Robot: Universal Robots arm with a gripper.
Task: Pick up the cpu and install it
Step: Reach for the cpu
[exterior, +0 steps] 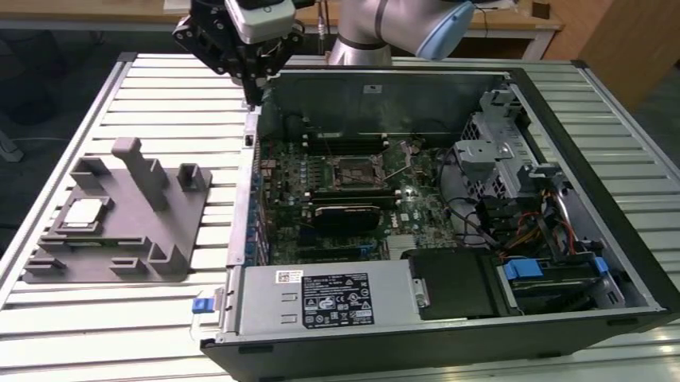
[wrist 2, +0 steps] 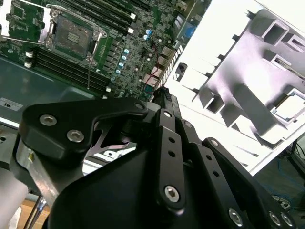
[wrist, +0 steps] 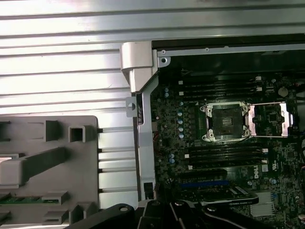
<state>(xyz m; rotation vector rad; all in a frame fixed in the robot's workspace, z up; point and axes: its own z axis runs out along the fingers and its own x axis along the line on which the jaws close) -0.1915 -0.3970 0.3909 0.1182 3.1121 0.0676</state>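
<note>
The cpu is a small square chip with a silver top. It lies flat in a recess of the grey fixture tray, at the exterior view's left; in the second wrist view the cpu sits in the tray. My gripper hangs above the back left corner of the open computer case, well away from the cpu. Its fingers are shut with nothing between them. The motherboard's cpu socket stands bare, its metal load plate swung open beside it.
The case's metal side wall rises between the tray and the motherboard. A tall post stands up from the tray. Inside the case are memory slots, a power supply, a drive cage and loose cables. A slatted metal table bears everything.
</note>
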